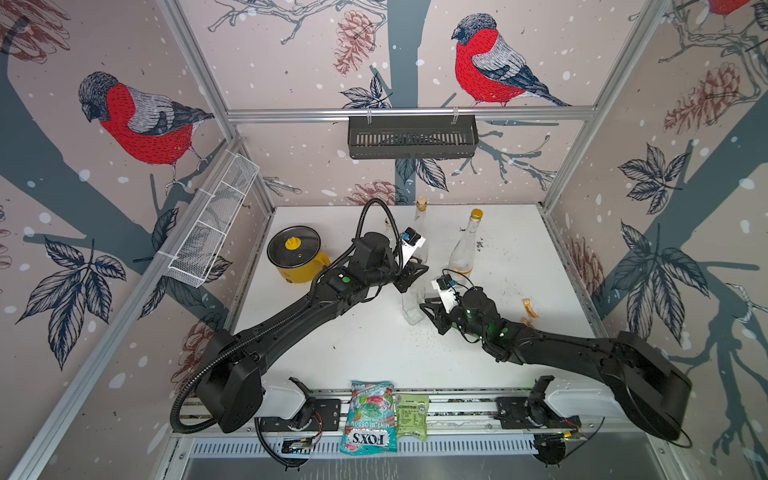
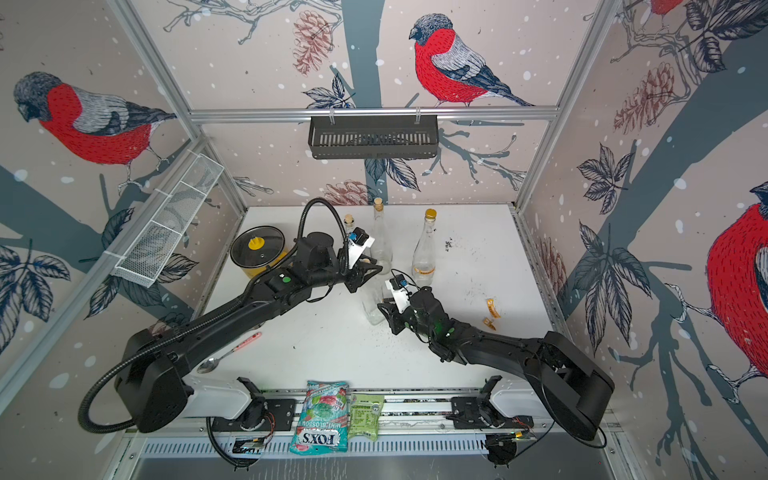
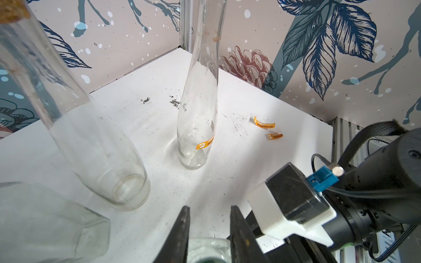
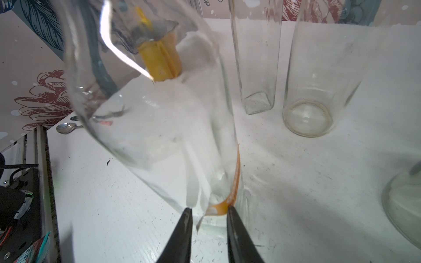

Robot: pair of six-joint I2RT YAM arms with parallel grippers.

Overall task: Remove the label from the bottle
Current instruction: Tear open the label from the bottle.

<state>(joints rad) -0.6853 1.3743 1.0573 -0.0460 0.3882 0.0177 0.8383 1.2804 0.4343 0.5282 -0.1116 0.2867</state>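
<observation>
A clear square glass bottle stands upright mid-table. My left gripper is shut on its top, and the glass rim sits between the fingers in the left wrist view. An orange label runs down one edge of the bottle, and its lower end curls off near the base. My right gripper is low at the bottle's base. Its jaws are narrowed but apart. One fingertip touches the curled label end. The other sits at the glass edge.
A gold-capped bottle with an orange label and a corked bottle stand behind. A yellow pot is back left. Torn label scraps lie to the right, a spoon front left, snack packets on the front rail.
</observation>
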